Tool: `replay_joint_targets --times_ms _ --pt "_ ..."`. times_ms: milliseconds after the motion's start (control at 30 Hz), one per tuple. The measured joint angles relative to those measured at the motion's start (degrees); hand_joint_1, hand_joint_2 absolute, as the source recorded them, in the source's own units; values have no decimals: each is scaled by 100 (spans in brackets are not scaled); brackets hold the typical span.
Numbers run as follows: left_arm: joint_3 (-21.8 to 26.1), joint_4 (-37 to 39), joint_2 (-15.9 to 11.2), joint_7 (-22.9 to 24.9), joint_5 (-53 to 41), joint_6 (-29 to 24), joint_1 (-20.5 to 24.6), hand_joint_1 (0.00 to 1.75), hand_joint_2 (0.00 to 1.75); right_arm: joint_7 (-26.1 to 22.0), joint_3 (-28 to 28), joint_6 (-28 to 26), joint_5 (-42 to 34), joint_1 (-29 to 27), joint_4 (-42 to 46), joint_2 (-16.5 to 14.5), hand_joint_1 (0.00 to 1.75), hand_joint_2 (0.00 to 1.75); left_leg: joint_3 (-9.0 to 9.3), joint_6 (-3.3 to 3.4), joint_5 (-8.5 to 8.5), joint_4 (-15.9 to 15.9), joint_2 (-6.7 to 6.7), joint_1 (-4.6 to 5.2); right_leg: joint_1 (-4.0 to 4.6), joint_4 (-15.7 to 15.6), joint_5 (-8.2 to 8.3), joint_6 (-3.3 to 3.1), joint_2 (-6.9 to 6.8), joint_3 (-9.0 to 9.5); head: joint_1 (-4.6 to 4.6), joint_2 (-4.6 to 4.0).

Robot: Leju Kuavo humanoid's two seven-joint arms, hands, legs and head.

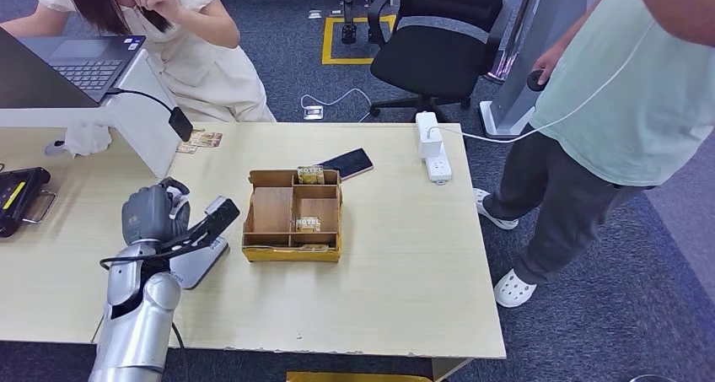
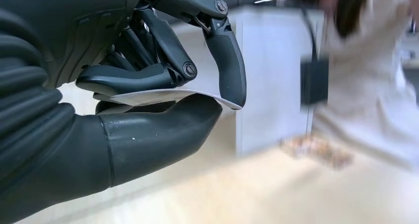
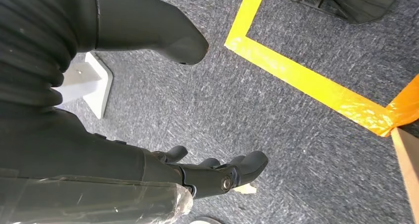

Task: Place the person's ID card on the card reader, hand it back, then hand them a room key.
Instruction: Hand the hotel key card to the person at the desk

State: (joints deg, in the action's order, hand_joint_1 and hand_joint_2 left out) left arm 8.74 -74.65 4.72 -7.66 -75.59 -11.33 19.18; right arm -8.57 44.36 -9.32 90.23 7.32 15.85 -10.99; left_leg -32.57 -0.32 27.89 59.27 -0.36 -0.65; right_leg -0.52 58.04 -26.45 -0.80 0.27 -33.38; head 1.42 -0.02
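1. Head view: the robot's dark grey left hand (image 1: 154,213) hovers over the pale wooden table (image 1: 396,272), just above the flat grey card reader (image 1: 198,262). Beside it stands a yellow-edged wooden compartment box (image 1: 292,216) holding small hotel key cards (image 1: 308,223), with a black phone (image 1: 346,164) behind. A seated person in cream clothes (image 1: 202,53) faces the table; another in a pale green shirt (image 1: 641,87) stands at its right.
2. Left wrist view: the thumb and dark fingers (image 2: 227,61) pinch a thin white ID card (image 2: 163,95), bent slightly; the background is blurred.
3. Right wrist view: the right hand (image 3: 217,172) hangs over grey carpet (image 3: 276,115) near yellow floor tape (image 3: 306,80), fingers loosely apart, holding nothing.
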Motion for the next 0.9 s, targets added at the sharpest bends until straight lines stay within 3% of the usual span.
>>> replay_joint_targets --times_ms 467,900 --pt "0 -414 -26 195 -226 1 674 175 175 16 -147 50 0 55 -5 -22 0 175 -4 0 0 1 1 1 0 -1 0 0 3 -6 0 0" --pt "0 -430 -23 199 -243 15 748 175 175 14 -187 50 -4 62 -9 -31 0 175 -4 0 0 1 1 1 0 -1 0 0 4 -7 0 1"
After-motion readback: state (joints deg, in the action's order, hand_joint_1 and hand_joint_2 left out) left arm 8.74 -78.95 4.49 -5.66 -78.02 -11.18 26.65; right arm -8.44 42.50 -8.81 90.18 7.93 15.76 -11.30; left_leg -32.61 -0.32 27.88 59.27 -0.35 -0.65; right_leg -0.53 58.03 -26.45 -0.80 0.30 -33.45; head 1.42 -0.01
